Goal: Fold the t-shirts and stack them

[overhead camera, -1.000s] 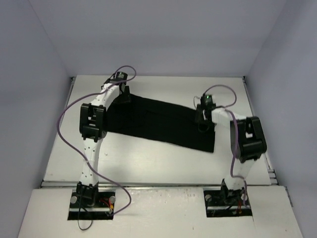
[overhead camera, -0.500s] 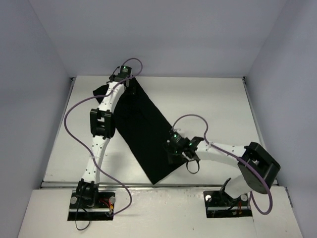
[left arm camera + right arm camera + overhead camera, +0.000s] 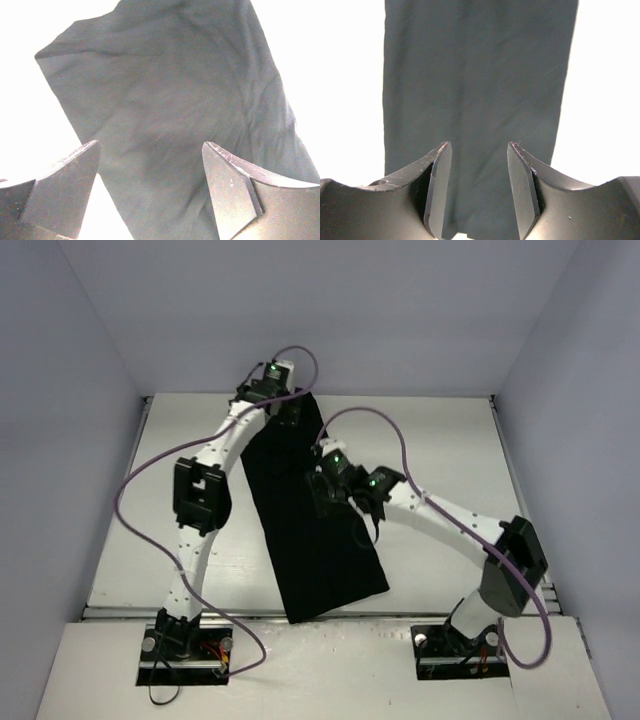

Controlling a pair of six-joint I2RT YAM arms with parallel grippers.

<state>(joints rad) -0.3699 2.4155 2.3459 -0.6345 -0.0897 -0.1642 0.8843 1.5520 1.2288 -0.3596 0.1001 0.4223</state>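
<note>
**Left gripper** point(image 3: 150, 175): the two fingers point(image 3: 65, 185) stand wide apart and released. Nothing is between them, and black cloth lies beneath the gap.

**Right gripper** point(image 3: 477, 192): the fingers point(image 3: 522, 195) are spread part-way and likewise clasp nothing. The cloth shows flat through the gap.

**T-shirt** point(image 3: 310, 530): plain black, folded into a long narrow strip and lying flat on the white table point(image 3: 450, 440). In the overhead view the strip runs from the far edge, left of centre, toward the near edge. It slants slightly to the right as it nears the arm bases.

- The left gripper is over the far end of the strip. There the left wrist view shows a corner of cloth jutting out to one side, with soft creases.
- The right gripper is over the middle stretch. Its wrist view looks along the strip, with both long edges straight and bare table on either side.

**Cables** point(image 3: 150, 455): a purple cable loops off each arm.
</note>
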